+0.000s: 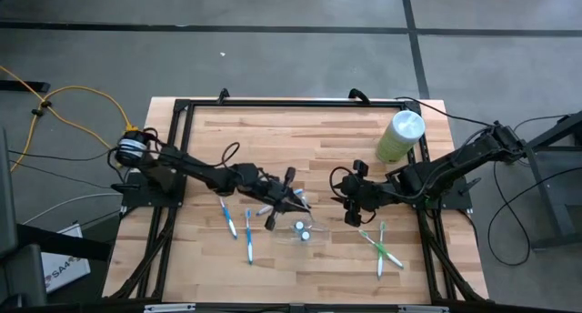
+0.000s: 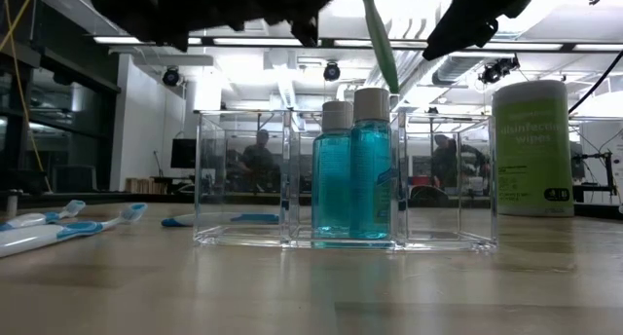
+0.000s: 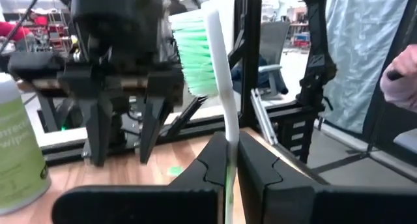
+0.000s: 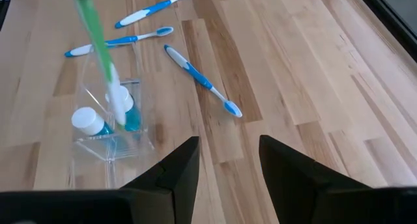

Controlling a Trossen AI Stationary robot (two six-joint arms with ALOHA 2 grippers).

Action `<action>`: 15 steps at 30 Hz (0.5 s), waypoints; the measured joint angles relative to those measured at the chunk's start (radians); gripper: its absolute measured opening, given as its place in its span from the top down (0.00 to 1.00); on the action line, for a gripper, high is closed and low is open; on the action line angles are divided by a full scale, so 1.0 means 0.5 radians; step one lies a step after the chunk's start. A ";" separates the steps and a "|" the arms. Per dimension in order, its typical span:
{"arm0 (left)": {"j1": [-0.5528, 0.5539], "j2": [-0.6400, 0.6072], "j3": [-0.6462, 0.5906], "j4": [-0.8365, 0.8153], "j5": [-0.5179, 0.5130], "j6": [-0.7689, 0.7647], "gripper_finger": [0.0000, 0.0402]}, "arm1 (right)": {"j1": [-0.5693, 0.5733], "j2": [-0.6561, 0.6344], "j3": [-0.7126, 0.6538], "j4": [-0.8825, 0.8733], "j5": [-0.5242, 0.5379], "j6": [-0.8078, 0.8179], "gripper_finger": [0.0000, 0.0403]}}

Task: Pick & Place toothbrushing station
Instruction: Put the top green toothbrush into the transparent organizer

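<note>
The clear tray [image 1: 293, 235] stands on the table's near middle, with two teal bottles [image 2: 350, 169] upright in it; it also shows in the low view [image 2: 243, 179] and the right wrist view [image 4: 98, 149]. My left gripper [image 1: 293, 199] is shut on a green-and-white toothbrush [image 2: 382, 43] just above the tray. The brush slants down, and its lower end [image 4: 120, 113] is over the bottles. My right gripper [image 1: 353, 208] is open and empty, right of the tray, with its fingers [image 4: 182, 165] pointing toward it. My left gripper pinches the toothbrush's neck between its two fingers. The brush stands across the fingers, with its green bristle head [image 3: 192, 51] above them. It is lifted clear of the table and slants down toward the tray.
Three blue toothbrushes [image 4: 202, 81] [image 4: 120, 40] [image 4: 156, 8] lie on the table left of the tray. Two green ones [image 1: 380, 245] lie at the near right. A pale-green wipes cylinder [image 1: 400, 136] stands at the far right. A person's sleeve [image 3: 401, 81] shows beyond the table.
</note>
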 joint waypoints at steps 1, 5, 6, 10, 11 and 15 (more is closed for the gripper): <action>0.009 0.023 0.000 0.011 0.001 0.001 0.99 | 0.000 0.000 0.000 -0.003 0.000 0.000 0.62; 0.011 0.100 0.000 0.096 0.008 -0.006 0.99 | 0.000 0.000 0.000 -0.008 0.000 -0.004 0.62; 0.011 0.106 0.000 0.108 0.009 -0.005 0.99 | 0.000 0.000 0.000 -0.009 0.000 -0.005 0.62; 0.011 0.105 0.001 0.107 0.077 -0.041 0.99 | 0.000 0.000 0.000 -0.012 0.000 -0.006 0.62; 0.011 0.105 0.001 0.105 0.105 -0.044 0.99 | 0.000 0.000 0.000 -0.013 0.000 -0.006 0.62; 0.011 0.105 0.002 0.077 0.133 -0.047 0.99 | 0.000 0.000 0.000 -0.013 0.001 -0.007 0.62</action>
